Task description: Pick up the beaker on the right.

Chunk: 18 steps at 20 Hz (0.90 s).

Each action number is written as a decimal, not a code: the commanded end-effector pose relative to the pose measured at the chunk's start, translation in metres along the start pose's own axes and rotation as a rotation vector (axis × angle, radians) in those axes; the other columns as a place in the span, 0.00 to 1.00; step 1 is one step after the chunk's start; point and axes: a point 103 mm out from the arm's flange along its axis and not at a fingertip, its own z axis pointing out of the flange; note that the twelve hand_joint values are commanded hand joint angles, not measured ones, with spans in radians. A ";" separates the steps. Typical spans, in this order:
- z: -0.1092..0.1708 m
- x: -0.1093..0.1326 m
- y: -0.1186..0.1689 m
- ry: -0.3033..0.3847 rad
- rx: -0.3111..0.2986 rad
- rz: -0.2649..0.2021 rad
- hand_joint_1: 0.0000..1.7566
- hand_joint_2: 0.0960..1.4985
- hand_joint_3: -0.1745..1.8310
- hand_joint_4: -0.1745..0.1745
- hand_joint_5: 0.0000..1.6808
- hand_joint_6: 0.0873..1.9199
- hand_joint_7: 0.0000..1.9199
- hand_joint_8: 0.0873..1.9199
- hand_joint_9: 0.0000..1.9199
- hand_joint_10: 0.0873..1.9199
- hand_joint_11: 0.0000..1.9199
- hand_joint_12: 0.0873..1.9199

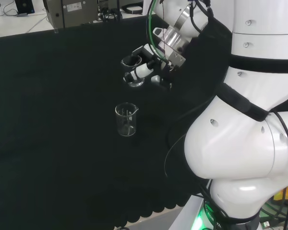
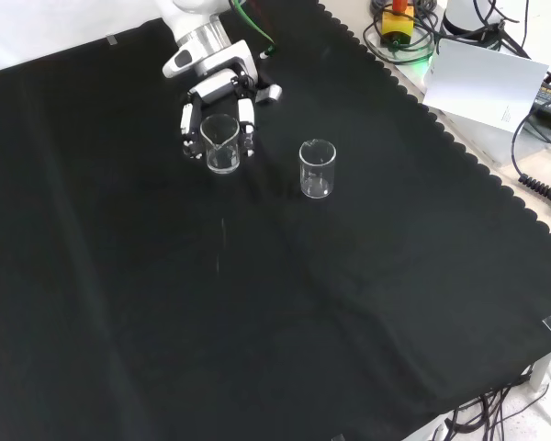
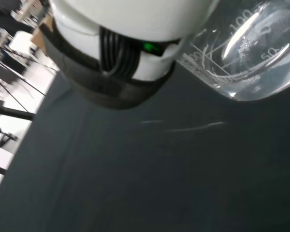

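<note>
Two clear glass beakers are on view. The hand [image 2: 217,88] comes in from the front view's top with its fingers [image 2: 189,123] curled round one beaker [image 2: 221,144], a finger on each side of it. In the head view this held beaker [image 1: 134,80] sits just under the hand [image 1: 146,68], to the upper right of the other one. The wrist view has the held beaker [image 3: 246,58] close by the hand [image 3: 121,43], its base showing against the cloth. The second beaker [image 2: 318,169] stands upright and free on the cloth [image 1: 126,120], to the right of the hand in the front view.
The arm's big white links [image 1: 249,120] take up the head view's right. The black cloth ends in a scalloped edge [image 2: 459,147] at the front view's right, with a white box [image 2: 487,83] and cables beyond it. Grey equipment [image 1: 81,9] stands past the far edge.
</note>
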 end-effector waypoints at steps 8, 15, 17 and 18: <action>-0.072 0.000 -0.035 -0.186 0.072 0.022 0.87 0.66 0.00 0.00 0.73 0.23 0.72 0.22 0.82 0.00 0.59 0.40; -0.082 0.001 -0.066 -0.234 0.102 0.016 0.87 0.63 0.04 0.00 0.74 0.24 0.70 0.23 0.81 0.00 0.58 0.39; -0.081 0.004 -0.074 -0.242 0.105 0.014 0.87 0.63 0.05 0.00 0.74 0.24 0.70 0.23 0.81 0.00 0.58 0.39; -0.082 0.005 -0.078 -0.246 0.106 0.013 0.89 0.62 0.03 0.14 0.76 0.23 0.71 0.22 0.81 0.00 0.59 0.39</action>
